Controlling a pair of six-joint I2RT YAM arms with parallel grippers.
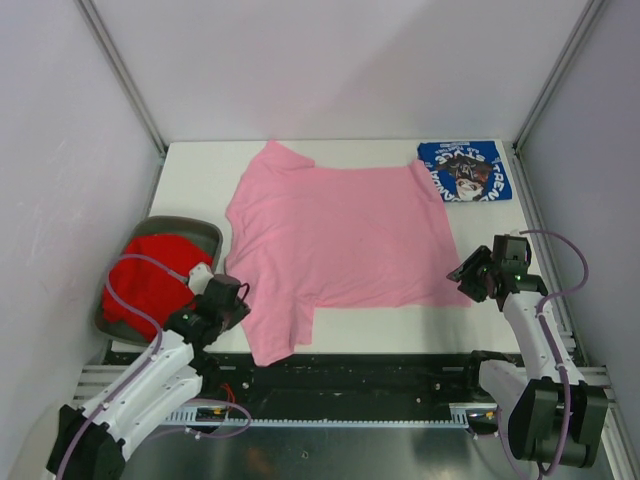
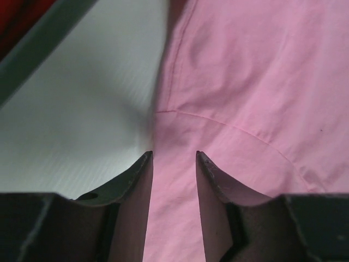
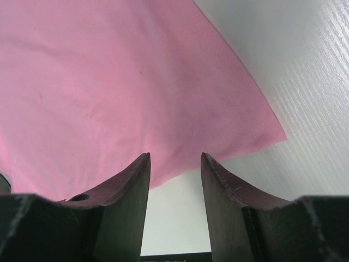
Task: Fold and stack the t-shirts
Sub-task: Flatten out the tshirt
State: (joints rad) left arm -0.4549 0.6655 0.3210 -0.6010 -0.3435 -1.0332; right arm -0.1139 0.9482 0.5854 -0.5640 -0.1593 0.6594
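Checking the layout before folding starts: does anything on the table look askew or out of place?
The pink t-shirt lies skewed, and its near-left sleeve appears to run past the front edge of the table. Nothing else stands out.

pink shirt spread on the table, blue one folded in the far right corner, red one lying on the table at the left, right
No: the red shirt lies in the grey bin at the left, not on the bare table; the top external view shows it. The pink shirt and blue shirt are as you say.
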